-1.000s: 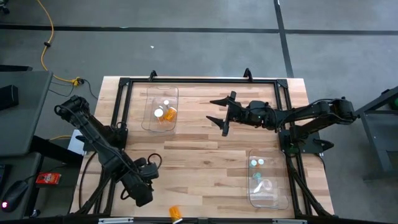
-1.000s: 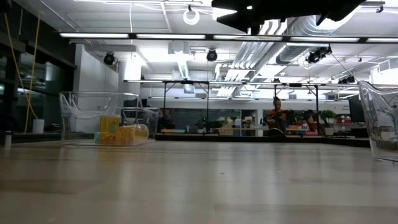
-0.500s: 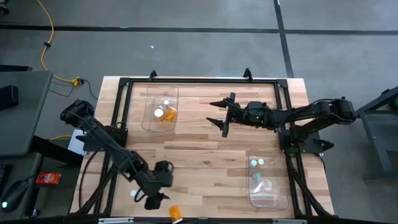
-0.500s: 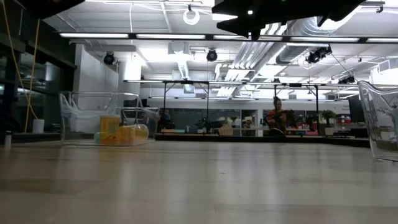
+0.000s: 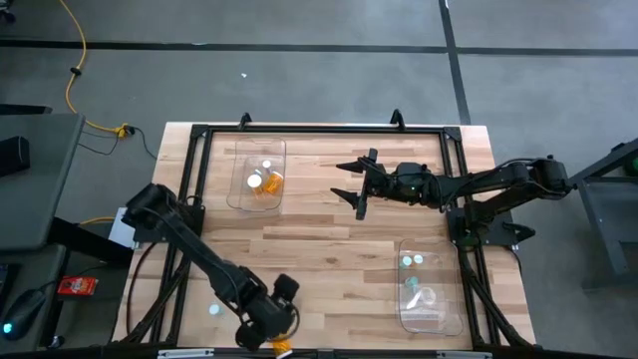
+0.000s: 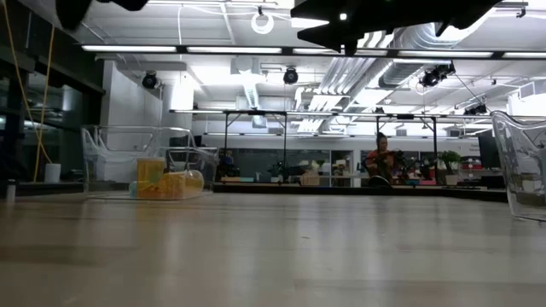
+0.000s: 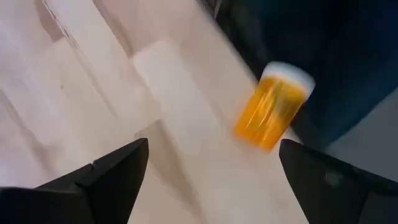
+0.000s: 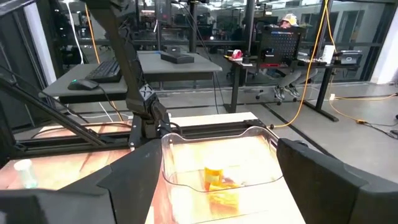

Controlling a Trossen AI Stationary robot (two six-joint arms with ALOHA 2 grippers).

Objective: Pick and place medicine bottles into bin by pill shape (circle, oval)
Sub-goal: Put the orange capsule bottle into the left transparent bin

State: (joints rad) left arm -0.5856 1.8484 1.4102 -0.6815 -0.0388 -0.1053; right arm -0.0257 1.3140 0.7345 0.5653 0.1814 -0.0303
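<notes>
Amber bottle [image 5: 281,345] lies on its side at the very front edge of the table [image 5: 329,249], at about six o'clock in the high view, with its white cap toward the outer rim. The left gripper [image 5: 271,321] hangs just above and beside it, fingers spread wide; in the left wrist view the bottle [image 7: 273,107] sits ahead of the open gap and is not yet between the fingers [image 7: 109,171]. That spread probably suits a bottle lying flat, since the fingers can come down on either side of the barrel. Because the bottle is so close to the edge, a careless nudge could roll it off.

A second small pale bottle [image 5: 212,309] stands on the wood at about seven o'clock, near the left arm and apart from the amber one.

The left bin [image 5: 239,195], a clear tub at about eleven o'clock, holds amber bottles and a white cap or two. The right bin [image 5: 403,311], at about four o'clock, holds pale, teal-tinted bottles. Pill shapes are too small to read, so I cannot tell which bin is for which.

The right gripper [image 5: 351,182] waits near the table's centre toward twelve o'clock, fingers splayed and empty, pointing toward the left bin [image 8: 186,177].
</notes>
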